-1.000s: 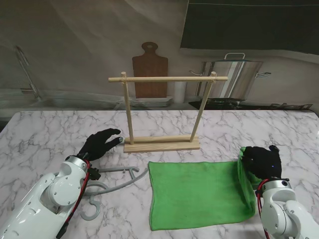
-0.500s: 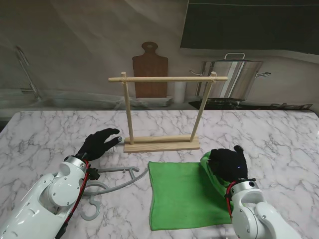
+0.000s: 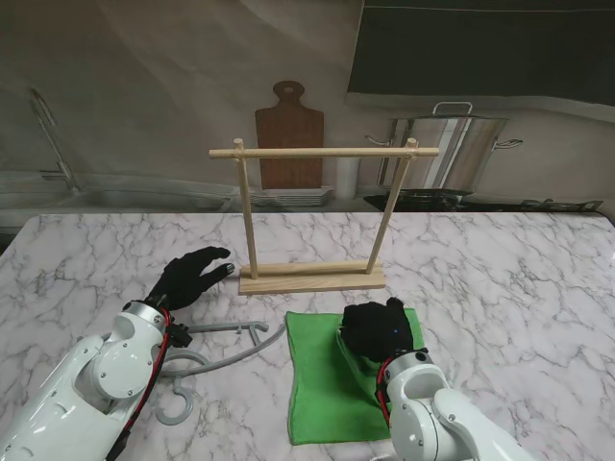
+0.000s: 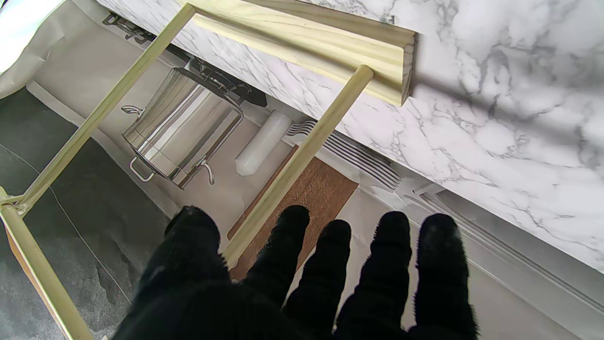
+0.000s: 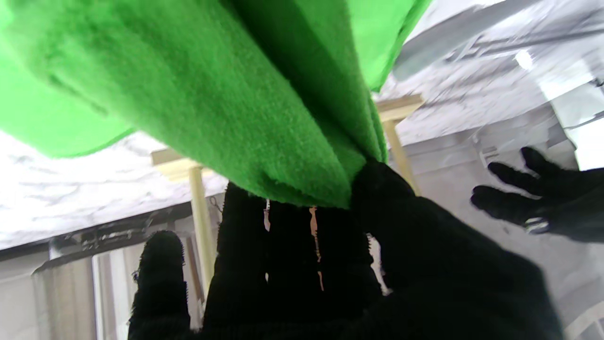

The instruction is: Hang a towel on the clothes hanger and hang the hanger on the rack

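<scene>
Towel [image 3: 322,384] lies green on the table in the lower centre of the stand frame, its right part folded over to the left and pinched in the right hand [image 3: 378,329], which grips that folded edge between thumb and fingers, as the right wrist view confirms. The hanger [image 3: 216,357] lies flat at lower left, its long axis running left to right, just beside the towel's left edge; so the towel's held edge must travel left toward it. The left hand [image 3: 192,276] is nearer the hanger, empty with fingers spread, hovering by the rack [image 3: 312,216] base. The left arm hides part of the hanger; its hook is hard to trace.
</scene>
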Motion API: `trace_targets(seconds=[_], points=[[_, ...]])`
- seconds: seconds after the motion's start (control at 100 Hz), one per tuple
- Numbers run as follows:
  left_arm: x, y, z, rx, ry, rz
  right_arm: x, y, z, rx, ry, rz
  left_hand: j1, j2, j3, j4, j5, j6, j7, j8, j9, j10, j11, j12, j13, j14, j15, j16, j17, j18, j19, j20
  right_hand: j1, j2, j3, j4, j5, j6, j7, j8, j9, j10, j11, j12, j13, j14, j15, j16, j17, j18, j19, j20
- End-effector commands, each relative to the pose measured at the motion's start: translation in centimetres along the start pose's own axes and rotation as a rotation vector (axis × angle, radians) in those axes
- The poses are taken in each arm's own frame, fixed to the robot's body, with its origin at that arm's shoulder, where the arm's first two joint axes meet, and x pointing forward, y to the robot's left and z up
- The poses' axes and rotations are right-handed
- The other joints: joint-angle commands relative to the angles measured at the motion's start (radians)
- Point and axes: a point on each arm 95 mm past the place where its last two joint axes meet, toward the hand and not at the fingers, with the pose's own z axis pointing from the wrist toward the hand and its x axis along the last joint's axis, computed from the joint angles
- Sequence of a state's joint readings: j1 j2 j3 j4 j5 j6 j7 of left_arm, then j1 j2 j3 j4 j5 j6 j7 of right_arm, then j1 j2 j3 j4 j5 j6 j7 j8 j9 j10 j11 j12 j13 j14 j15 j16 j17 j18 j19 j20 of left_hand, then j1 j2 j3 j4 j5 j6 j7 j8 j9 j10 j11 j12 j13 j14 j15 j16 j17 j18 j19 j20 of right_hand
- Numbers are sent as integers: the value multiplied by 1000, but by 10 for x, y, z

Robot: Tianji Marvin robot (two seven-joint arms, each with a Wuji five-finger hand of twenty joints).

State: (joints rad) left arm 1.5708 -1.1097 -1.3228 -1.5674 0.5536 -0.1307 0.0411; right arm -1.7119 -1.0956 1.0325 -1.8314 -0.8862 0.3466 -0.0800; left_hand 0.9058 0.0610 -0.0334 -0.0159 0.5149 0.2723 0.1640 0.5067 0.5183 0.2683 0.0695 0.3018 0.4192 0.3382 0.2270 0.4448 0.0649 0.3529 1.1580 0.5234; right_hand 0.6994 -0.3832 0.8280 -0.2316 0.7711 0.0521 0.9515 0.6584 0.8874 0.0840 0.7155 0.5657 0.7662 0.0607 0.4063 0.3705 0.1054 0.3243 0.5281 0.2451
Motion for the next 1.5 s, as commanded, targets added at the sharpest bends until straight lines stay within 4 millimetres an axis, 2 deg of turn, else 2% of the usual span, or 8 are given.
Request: trace_targets(seconds=[0.0,0.13,0.24,0.35,0.45,0.62,0.83,1.49], points=[[1,3,-1,-13,2,-1,5,-11,-1,30,12,13,1,53,-7,-7,-31,-6,-18,-5,-28,1,-7,-1,-12,-9,-9,4,-17,2,-607,22,58,43,35,-10,56,-22,67,6,-5,9,14,-7,-6,-4,11,6,-26,14,17,-11],[1,3,-1,-12,2,1,8,-26,1,116,37,29,1,53,-7,-7,-31,-6,-17,-5,-27,0,-7,-1,-12,-9,-9,4,-17,3,-607,22,40,68,-27,-2,21,-103,18,-107,-44,-29,-22,-48,-52,-14,-33,-19,-60,-3,39,-31],[1,3,-1,-15,2,3,8,-36,1,215,88,20,1,53,-7,-7,-31,-7,-18,-5,-28,1,-8,-1,-12,-9,-9,3,-17,4,-608,22,-148,61,-73,32,-126,-240,-149,-298,-130,-45,-136,-139,-122,-7,-92,-40,-84,-2,40,-43],[1,3,0,-19,3,4,8,-40,-1,303,144,-5,0,53,-7,-7,-32,-6,-18,-5,-29,0,-8,-1,-13,-9,-10,3,-17,3,-608,22,-338,83,-163,132,-188,-353,-430,-240,-225,-62,-235,-200,-204,-6,-160,-60,-117,-4,27,-36],[1,4,0,-22,3,5,8,-40,-3,370,185,-32,2,53,-6,-7,-31,-7,-18,-5,-28,0,-7,-1,-12,-10,-9,3,-17,2,-609,22,-376,121,-296,143,-337,-420,-560,-282,-331,-70,-329,-256,-287,-13,-234,-93,-155,-14,3,-34],[1,4,0,-23,3,5,8,-35,-5,404,225,-25,2,53,-6,-7,-31,-7,-17,-5,-27,-1,-7,-1,-11,-10,-9,4,-17,3,-609,22,-454,170,-395,157,-513,-223,-651,-357,-416,-54,-391,-324,-341,-9,-301,-129,-174,-7,-23,-38],[1,4,0,-21,4,6,12,-28,-8,329,272,35,1,52,-7,-7,-32,-7,-18,-5,-28,0,-7,-1,-11,-10,-8,4,-17,3,-609,23,-447,147,-395,161,-465,-185,-616,-349,-389,-69,-325,-312,-302,-11,-294,-128,-140,-6,-8,-31],[1,4,0,-22,2,11,-64,9,-6,179,114,-128,2,54,-7,-7,-32,-6,-18,-5,-28,0,-7,-1,-12,-8,-9,4,-17,3,-608,24,-316,-55,-298,170,-607,-371,-659,-365,-556,-84,-352,-336,-381,-19,-328,-152,-133,-30,45,10]])
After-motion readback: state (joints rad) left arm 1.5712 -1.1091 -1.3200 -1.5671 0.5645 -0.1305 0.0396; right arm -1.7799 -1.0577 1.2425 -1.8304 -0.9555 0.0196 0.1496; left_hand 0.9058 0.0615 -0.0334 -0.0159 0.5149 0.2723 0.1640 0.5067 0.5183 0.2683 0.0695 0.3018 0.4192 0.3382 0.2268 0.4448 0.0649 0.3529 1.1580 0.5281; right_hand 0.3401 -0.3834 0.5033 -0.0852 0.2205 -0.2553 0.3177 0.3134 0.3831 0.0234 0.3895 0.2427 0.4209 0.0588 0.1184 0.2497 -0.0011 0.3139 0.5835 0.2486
